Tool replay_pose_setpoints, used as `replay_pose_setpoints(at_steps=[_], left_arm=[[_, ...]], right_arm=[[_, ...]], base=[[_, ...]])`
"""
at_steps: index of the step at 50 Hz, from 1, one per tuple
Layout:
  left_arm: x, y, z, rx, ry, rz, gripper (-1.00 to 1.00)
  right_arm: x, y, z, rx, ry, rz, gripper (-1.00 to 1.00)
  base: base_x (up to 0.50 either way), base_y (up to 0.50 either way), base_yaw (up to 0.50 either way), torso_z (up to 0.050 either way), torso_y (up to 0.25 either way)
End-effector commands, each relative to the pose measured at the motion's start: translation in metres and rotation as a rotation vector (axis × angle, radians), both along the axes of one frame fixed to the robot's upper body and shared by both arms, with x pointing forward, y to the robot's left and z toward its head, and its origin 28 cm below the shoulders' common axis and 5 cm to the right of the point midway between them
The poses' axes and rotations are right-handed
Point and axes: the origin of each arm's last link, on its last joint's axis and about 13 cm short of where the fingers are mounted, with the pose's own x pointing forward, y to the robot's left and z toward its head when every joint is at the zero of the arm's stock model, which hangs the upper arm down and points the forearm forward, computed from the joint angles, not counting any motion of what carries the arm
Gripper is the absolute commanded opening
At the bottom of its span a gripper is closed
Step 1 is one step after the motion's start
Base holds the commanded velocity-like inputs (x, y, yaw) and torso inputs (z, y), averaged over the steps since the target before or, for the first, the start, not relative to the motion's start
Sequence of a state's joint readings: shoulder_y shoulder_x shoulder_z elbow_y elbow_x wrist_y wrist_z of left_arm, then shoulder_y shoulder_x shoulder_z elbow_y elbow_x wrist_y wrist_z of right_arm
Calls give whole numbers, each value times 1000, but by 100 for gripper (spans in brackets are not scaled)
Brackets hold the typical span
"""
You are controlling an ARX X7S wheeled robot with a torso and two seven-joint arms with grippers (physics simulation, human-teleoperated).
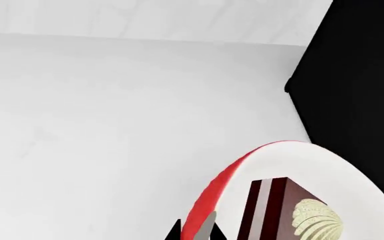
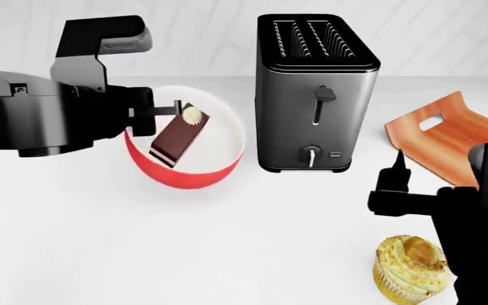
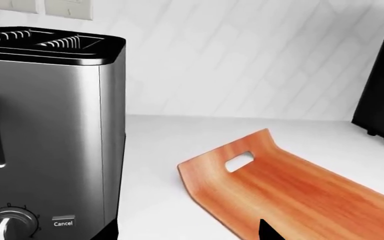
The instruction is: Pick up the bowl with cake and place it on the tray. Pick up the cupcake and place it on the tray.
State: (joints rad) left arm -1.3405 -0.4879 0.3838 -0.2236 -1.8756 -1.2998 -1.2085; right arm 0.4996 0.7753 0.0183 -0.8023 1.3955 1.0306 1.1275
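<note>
**Red bowl gripped at the rim, wooden tray bare: neither item delivered**

Red outside and white inside, the round bowl with cake (image 2: 185, 143) is seen in the head view at about ten o'clock of the scene, left of the tall brushed-steel toaster (image 2: 316, 92). Its rim is pinched by the left gripper (image 2: 175, 109), whose fingers (image 1: 207, 227) are closed over the red edge in the left wrist view. The bowl appears tilted; whether it is clear of the white counter (image 2: 227, 241) cannot be told.

The rectangular orange-brown wooden tray (image 2: 447, 136) with slot handles lies at three o'clock, beyond the toaster, and nothing is seen on its visible part. The small cupcake (image 2: 411, 267) with pale yellow frosting sits at five o'clock, untouched. The right gripper (image 2: 394, 178) is held above it, between cupcake and tray; its opening cannot be judged, and nothing is seen in it.

Both placements are judged outstanding; only the first grasp seems made.
</note>
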Motion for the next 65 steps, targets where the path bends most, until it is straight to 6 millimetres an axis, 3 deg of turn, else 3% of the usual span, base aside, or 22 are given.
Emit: replay_pose_setpoints(at_steps=[1, 9, 23, 35, 53, 65], left_arm=[[-17, 7, 25, -63, -114, -8, -100], [-30, 13, 35, -62, -164, -8, -100], [-48, 14, 49, -62, -223, -29, -100], [-53, 15, 54, -77, -243, -41, -100], [-61, 15, 63, -83, -279, -60, -100], [-62, 16, 64, -85, -282, -67, -100]], right_arm=[[-4, -1, 5, 5, -13, -4, 100], [-13, -1, 16, 14, -22, 12, 100], [-60, -1, 32, 11, 4, 76, 100], [-89, -8, 16, 45, 44, 138, 100], [-107, -16, -22, 120, 74, 229, 100], [-116, -19, -22, 92, 84, 281, 100]], base=[[0, 0, 0, 0, 0], [0, 0, 0, 0, 1], [0, 0, 0, 0, 1], [0, 0, 0, 0, 1], [0, 0, 0, 0, 1], [0, 0, 0, 0, 2]])
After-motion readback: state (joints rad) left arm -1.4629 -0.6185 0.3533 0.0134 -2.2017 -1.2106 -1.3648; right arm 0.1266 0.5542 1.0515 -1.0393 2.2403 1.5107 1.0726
